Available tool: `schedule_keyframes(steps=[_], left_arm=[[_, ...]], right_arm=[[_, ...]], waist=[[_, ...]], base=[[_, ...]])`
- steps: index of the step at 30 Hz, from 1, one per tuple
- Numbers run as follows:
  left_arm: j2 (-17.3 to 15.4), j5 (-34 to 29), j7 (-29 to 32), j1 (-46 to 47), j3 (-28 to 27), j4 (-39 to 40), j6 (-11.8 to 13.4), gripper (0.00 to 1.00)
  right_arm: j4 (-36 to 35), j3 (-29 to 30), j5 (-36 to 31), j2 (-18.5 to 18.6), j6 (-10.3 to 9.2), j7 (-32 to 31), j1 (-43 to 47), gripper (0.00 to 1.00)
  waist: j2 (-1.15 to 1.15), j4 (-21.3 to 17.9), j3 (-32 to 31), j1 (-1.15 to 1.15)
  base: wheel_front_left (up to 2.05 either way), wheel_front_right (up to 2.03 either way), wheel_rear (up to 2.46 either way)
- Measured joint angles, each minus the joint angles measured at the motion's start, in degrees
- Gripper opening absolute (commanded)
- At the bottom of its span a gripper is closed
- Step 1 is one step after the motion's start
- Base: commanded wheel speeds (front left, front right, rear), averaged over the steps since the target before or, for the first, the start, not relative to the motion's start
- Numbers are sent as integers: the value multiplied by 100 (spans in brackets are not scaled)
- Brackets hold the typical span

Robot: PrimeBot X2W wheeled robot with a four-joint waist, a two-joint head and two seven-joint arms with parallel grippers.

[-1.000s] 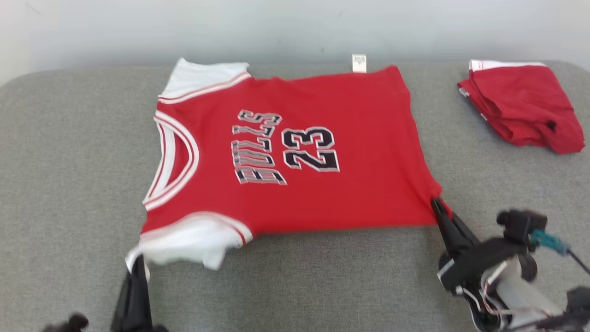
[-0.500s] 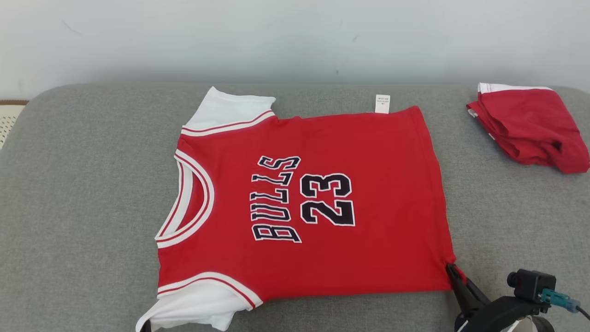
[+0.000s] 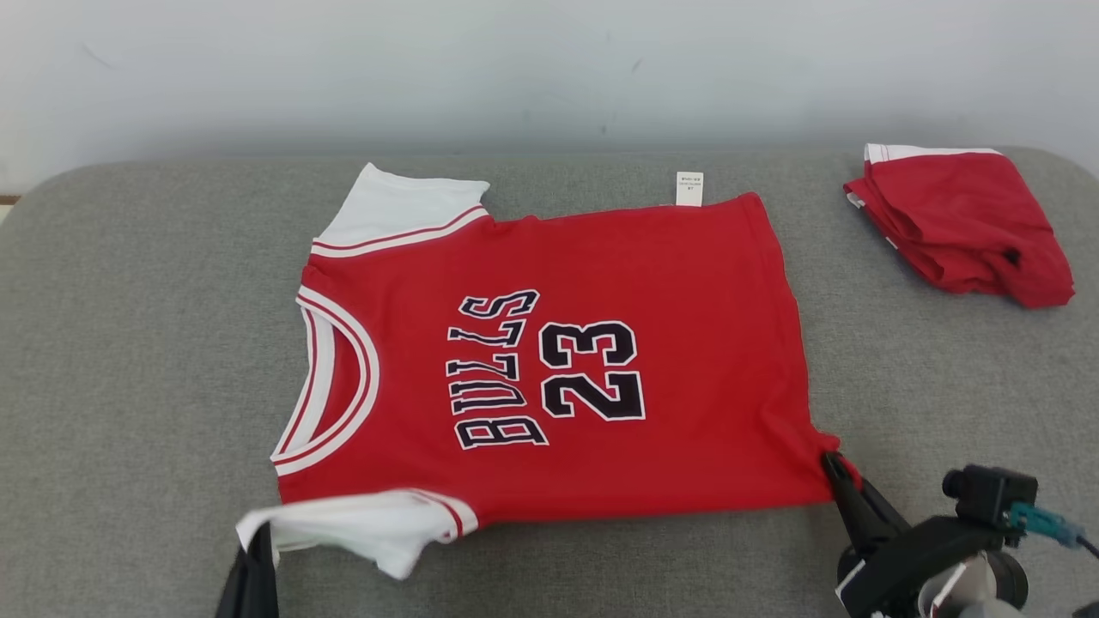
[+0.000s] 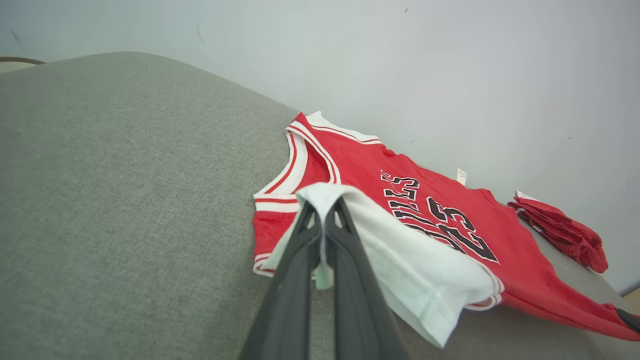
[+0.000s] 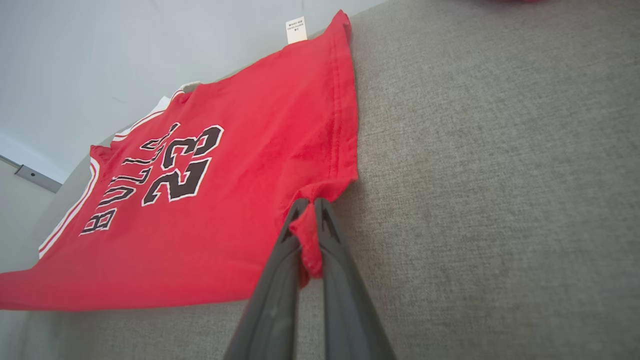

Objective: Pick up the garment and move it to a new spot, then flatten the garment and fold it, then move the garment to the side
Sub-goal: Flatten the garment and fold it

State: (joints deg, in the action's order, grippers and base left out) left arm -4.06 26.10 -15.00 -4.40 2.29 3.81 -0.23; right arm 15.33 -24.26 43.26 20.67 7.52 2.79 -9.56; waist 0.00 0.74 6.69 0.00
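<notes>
At the bottom edge of the head view, nearest to you, the left gripper [image 3: 260, 536] meets the corner of the white sleeve [image 3: 361, 524], but there you see little more than its tips. The left wrist view makes the grip plain: the two dark fingers [image 4: 295, 280] are pressed together with the sleeve's edge pinched between them, and the sleeve is raised a little off the grey cushion [image 3: 129, 343].

At the lower right of the head view, the right gripper [image 3: 831, 463] touches the near hem corner of the red jersey [image 3: 652, 275]. The right wrist view shows you more: a small fold of the red hem is squeezed between the closed fingers.

Between the two grippers and beyond them, the jersey lies spread flat on the cushion, front side up, with "BULLS 23" readable. Its neck opening points to the robot's left and its hem to the right. The head view gives you the whole outline, while each wrist view shows it slanted from one corner.

At the far edge of the jersey a small white label [image 3: 689, 189] sticks out. At the far right lies a folded red garment [image 3: 962, 223], well apart from the jersey. Behind everything stands a pale wall [image 3: 515, 69].
</notes>
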Motion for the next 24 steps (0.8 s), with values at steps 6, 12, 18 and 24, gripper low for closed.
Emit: schedule_keyframes(steps=[6, 12, 18, 24], left_arm=[[-321, 2, 135, 883, -69, -212, -131, 0], [-621, -21, 476, 1812, -3, -775, -281, 0], [-768, -43, 541, 2513, 127, -1581, -422, 0], [-868, -42, 426, 3017, 183, -2343, -524, 0]], right_arm=[[19, 92, -124, -116, -1, -504, -513, 0], [288, 35, -310, -265, -1, -797, -1328, 0], [944, -93, -381, -431, -1, -928, -2011, 0], [1557, -372, -266, -572, -1, -857, -2537, 0]], waist=[[0, -84, 127, 0], [0, -208, 349, 0], [0, -340, 575, 1], [1, -442, 667, 1]], base=[[0, 0, 0], [0, 0, 0], [0, 0, 0], [0, 0, 0]])
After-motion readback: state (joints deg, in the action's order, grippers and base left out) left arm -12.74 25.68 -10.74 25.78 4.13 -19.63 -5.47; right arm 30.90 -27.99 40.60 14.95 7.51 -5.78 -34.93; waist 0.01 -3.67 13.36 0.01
